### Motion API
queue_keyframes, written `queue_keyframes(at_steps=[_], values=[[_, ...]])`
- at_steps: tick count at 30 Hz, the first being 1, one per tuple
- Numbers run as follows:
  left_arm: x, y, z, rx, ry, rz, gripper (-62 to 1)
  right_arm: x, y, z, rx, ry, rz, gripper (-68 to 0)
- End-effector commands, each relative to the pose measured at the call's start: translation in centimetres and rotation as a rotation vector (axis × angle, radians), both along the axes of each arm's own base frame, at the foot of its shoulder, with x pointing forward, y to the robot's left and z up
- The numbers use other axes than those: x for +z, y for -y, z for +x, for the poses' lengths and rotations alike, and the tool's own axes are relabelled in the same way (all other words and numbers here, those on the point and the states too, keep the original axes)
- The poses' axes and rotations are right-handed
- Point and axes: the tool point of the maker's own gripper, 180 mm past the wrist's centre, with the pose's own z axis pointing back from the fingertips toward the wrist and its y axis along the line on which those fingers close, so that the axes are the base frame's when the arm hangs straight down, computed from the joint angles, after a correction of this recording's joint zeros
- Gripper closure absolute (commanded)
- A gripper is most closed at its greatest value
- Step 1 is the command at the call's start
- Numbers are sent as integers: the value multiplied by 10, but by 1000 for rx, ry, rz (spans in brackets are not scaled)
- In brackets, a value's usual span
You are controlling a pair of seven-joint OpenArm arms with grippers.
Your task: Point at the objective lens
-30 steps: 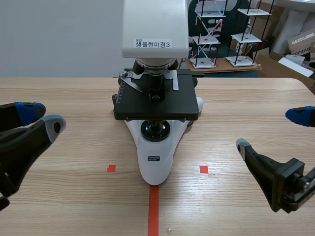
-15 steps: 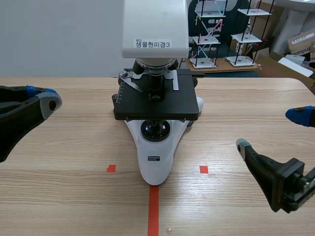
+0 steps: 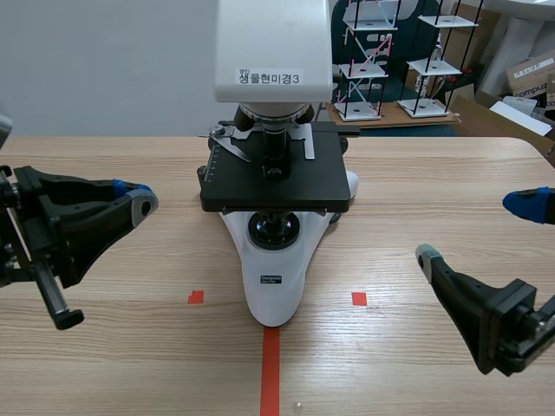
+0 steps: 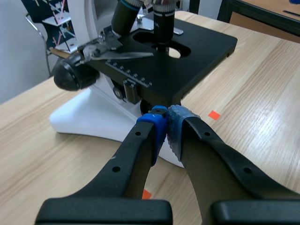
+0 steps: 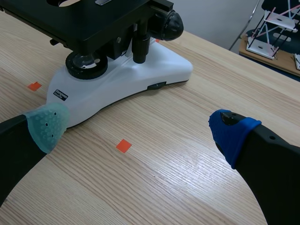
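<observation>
Pressed together pad to pad on the left gripper point(image 4: 166, 117), with nothing between; aimed toward the side of the black stage point(image 4: 197, 56), near it yet apart. Spread wide on the right gripper point(image 5: 139, 127), empty, low over the table point(image 5: 178, 154) beside the white base of the microscope point(image 5: 140, 77). Above the stage opening, the black objective lens point(image 4: 164, 23), well apart from both grippers.

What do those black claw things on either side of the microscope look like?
Both are black. The left gripper and the right gripper each have two thick, tapering fingers with small screw holes, joined by a boxy black base. Every finger ends in a soft dotted tip: the right one shows a blue pad and a pale grey-green pad.
</observation>
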Motion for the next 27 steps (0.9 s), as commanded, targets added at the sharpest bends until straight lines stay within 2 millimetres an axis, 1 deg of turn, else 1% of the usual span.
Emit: queue_keyframes(at_steps=[1, 5, 10, 14, 18, 24, 27], values=[[13, 6, 2, -8, 34, -34, -29, 10, -3, 2, 12, 32, 9, -667], [20, 18, 8, -36, 60, -47, -29, 10, -3, 2, 12, 31, 8, -667], [20, 36, 15, -67, 52, -37, -29, 9, -3, 2, 12, 29, 7, -667], [23, 45, 18, -76, 62, -45, -29, 9, -3, 2, 12, 28, 7, -667], [21, 50, 23, -74, 67, -41, -29, 9, -3, 2, 12, 28, 7, -667], [16, 50, 33, -47, 73, -23, -29, 9, -3, 2, 12, 28, 7, -667], [14, 49, 35, -40, 68, -23, -29, 9, -3, 2, 12, 28, 7, -667]])
